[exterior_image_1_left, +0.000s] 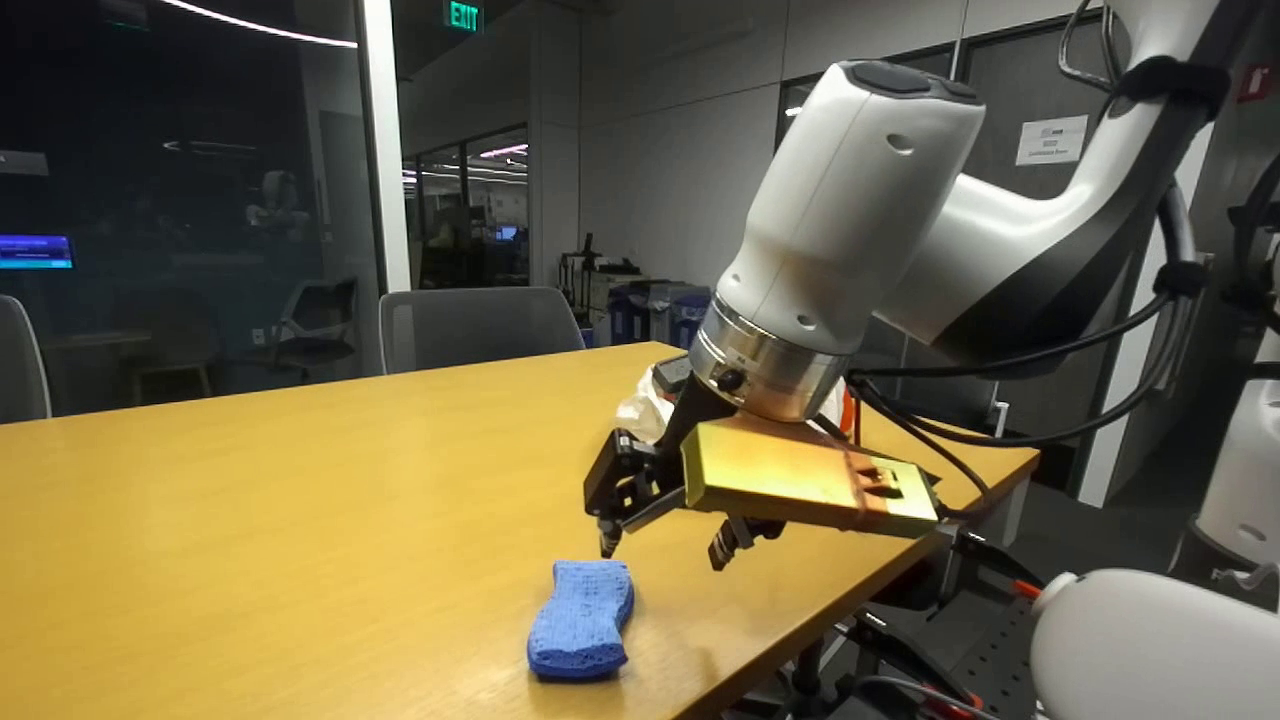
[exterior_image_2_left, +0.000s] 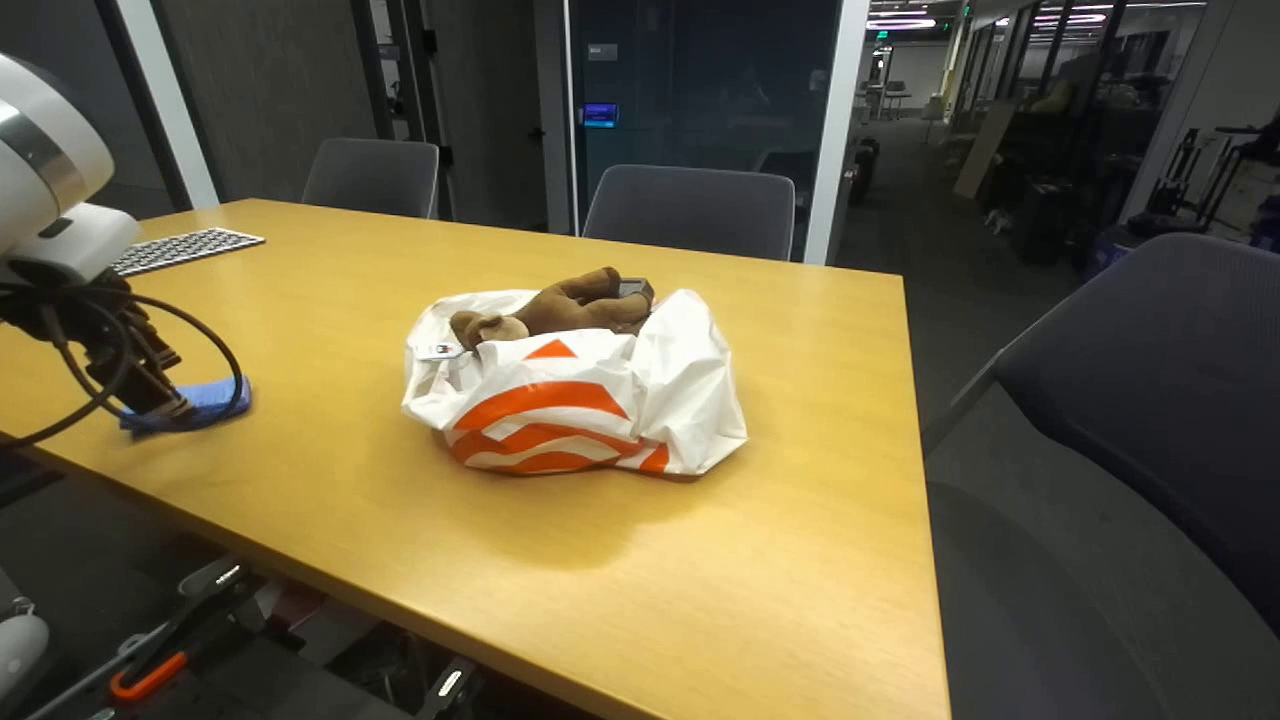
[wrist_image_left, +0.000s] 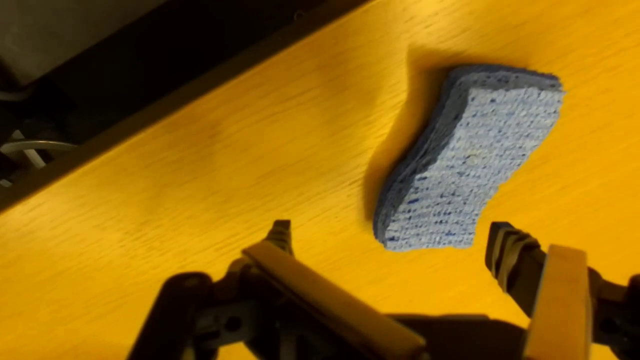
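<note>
My tool hangs tilted above the tabletop, its two fingers standing wide apart and gripping nothing. Bands wrap their tips. Near them is a blue sponge with a narrowed waist, lying flat on the tabletop not far from an edge. From my wrist I see its textured upper face, and its nearer end shows between my fingertips, closer to the one at the right of that picture. Bare wood shows on both sides of that end, so neither fingertip touches it. In an exterior view my fingers partly cover the sponge.

Well apart from my tool, a white bag with orange print slumps on the same tabletop. A brown plush toy lies at its top beside a small dark box; how deep they sit in the bag I cannot tell. Farther back is a keyboard, partly hidden by my white arm. Gray chairs stand around the tabletop, and a green exit sign glows high on the far side of the room.
</note>
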